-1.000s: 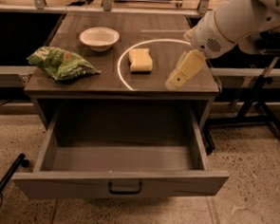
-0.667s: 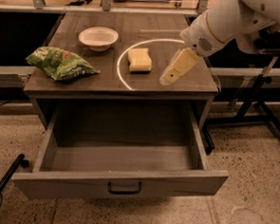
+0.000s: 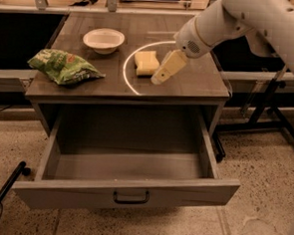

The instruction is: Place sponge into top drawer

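The pale yellow sponge (image 3: 146,62) lies flat on the dark tabletop, inside a white ring of light. The gripper (image 3: 159,79), with pale yellow fingers, hangs from the white arm just right of the sponge, its tip slightly in front of it and about a hand's width above the tabletop. It holds nothing. The grey top drawer (image 3: 127,188) is pulled wide open below the tabletop, with a dark metal handle (image 3: 131,197) on its front panel. Nothing shows inside the drawer.
A white bowl (image 3: 104,39) stands at the back left of the tabletop. A green snack bag (image 3: 63,67) lies at the left edge. Black metal stand legs (image 3: 281,127) are on the floor at the right, a black bar (image 3: 2,193) at lower left.
The arm has swung left and the gripper has moved closer to the sponge, from about a hand's width away to right beside it. The sponge, bowl, bag and drawer have not moved.
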Controlling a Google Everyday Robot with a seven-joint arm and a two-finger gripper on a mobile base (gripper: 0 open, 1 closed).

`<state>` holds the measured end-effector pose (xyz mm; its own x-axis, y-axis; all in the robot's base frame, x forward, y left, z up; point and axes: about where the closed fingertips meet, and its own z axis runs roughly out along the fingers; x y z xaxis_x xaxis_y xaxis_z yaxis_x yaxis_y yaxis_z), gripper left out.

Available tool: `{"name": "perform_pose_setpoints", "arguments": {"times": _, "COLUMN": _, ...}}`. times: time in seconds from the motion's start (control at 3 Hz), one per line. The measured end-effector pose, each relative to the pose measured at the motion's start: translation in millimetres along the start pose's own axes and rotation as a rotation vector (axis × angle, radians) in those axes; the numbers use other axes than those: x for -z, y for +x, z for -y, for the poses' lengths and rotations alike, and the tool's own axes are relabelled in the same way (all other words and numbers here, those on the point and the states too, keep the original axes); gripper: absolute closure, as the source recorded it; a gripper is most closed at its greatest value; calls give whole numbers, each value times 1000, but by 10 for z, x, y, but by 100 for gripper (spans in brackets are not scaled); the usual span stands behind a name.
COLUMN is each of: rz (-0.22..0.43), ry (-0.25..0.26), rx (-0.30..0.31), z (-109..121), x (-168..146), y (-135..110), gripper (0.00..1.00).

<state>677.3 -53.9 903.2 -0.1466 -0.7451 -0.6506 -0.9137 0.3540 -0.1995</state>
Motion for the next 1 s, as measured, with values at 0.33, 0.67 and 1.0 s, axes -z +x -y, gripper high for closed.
{"name": "perform_pose_setpoints", "arguments": {"times": 0.33, "rz": 20, "ry": -23, "rx": -12, "z": 85, "x": -247, "y": -83, "gripper": 0}}
{"name": "perform_pose_setpoints", "arguments": {"times": 0.67, "rz": 26, "ry": -39, "rx": -27, "z": 165, "x": -449, "y": -121, "gripper": 0}}
{"name": "perform_pose_setpoints", "arguments": {"times": 1.0, "rz": 19, "ry": -49, "rx": -44, "z": 216, "x": -610, "y": -139, "gripper": 0}}
